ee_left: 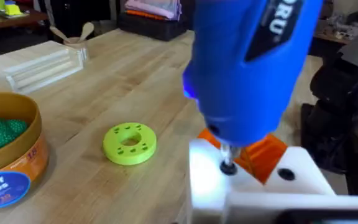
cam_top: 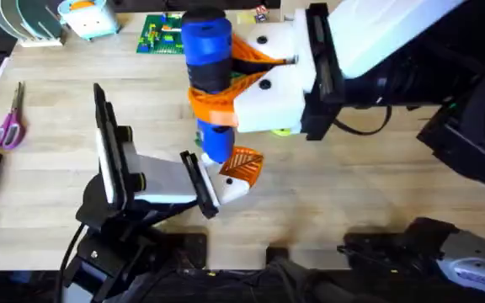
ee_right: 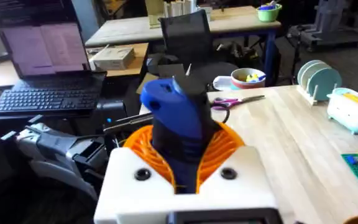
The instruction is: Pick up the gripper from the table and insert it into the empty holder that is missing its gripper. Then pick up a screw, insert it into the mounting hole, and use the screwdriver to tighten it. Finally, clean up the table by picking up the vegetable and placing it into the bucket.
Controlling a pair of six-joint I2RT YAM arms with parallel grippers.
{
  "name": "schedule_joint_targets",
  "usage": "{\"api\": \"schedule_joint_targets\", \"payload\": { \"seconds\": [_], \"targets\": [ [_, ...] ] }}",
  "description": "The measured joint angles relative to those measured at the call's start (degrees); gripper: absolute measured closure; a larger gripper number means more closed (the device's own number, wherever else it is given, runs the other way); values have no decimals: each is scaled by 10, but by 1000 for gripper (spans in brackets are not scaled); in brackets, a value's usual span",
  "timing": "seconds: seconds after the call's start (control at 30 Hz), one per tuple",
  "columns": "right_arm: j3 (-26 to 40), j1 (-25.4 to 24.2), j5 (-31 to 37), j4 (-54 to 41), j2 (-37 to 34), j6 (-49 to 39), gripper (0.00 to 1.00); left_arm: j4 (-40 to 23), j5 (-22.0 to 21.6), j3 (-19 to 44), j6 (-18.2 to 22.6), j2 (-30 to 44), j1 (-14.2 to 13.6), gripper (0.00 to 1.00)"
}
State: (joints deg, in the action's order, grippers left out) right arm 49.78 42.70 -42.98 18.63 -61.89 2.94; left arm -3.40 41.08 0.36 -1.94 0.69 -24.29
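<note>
Overhead: right gripper (cam_top: pixel 226 80) clamps the screwdriver (cam_top: pixel 206 50), bit in the holder (ee_left: pixel 253 186): tightening. Left fingers' spread unclear. Next: keep bit seated.

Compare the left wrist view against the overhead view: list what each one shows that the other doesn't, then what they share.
Left wrist alone: the screwdriver's metal bit meeting the white holder at a dark hole, and the bucket with green pieces inside.

Overhead alone: the right gripper shut on the screwdriver, purple scissors near the table's left edge, and a green block board at the far edge.

Both: the blue screwdriver standing over the left arm's white finger block with its orange gripper, on the wooden table.
</note>
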Motion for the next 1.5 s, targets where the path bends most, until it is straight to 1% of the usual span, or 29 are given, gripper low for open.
{"api": "schedule_joint_targets", "payload": {
  "seconds": [0.07,0.13,0.2,0.3,0.5,0.63,0.7,0.8,0.87,1.0,1.1,1.2,1.27,1.33,1.43,1.5],
  "targets": [
    [-1,0,-4,25,0,2,883,0,0,0,1,0,0,995],
    [-1,-5,-4,85,2,6,884,0,-1,0,0,0,0,995],
    [0,-15,-3,124,11,12,884,0,-1,0,0,0,0,995],
    [2,-34,-4,142,23,26,885,0,-2,0,0,0,0,995],
    [2,-78,-4,123,5,34,886,0,-2,0,1,0,0,995],
    [2,-129,1,79,-23,22,887,0,-2,0,0,0,0,995],
    [2,-159,17,39,-38,-5,888,0,-2,0,0,0,0,995],
    [2,-202,70,-33,-63,-88,889,0,-2,0,0,0,0,995],
    [2,-223,135,-65,-90,-168,889,0,-1,0,0,0,0,995],
    [5,-245,296,-71,-165,-341,890,0,-2,0,0,0,0,995],
    [22,-255,421,-72,-243,-454,891,0,-2,0,0,0,0,995],
    [42,-265,512,-61,-321,-549,892,0,-2,0,0,0,0,995],
    [47,-269,554,-46,-368,-608,893,0,-2,0,0,0,0,995],
    [48,-270,579,-36,-407,-659,893,0,-2,0,0,0,0,995],
    [48,-264,603,-35,-440,-705,894,0,-2,0,0,0,0,995],
    [50,-258,611,-45,-446,-724,894,0,-2,0,0,0,0,995]
  ]
}}
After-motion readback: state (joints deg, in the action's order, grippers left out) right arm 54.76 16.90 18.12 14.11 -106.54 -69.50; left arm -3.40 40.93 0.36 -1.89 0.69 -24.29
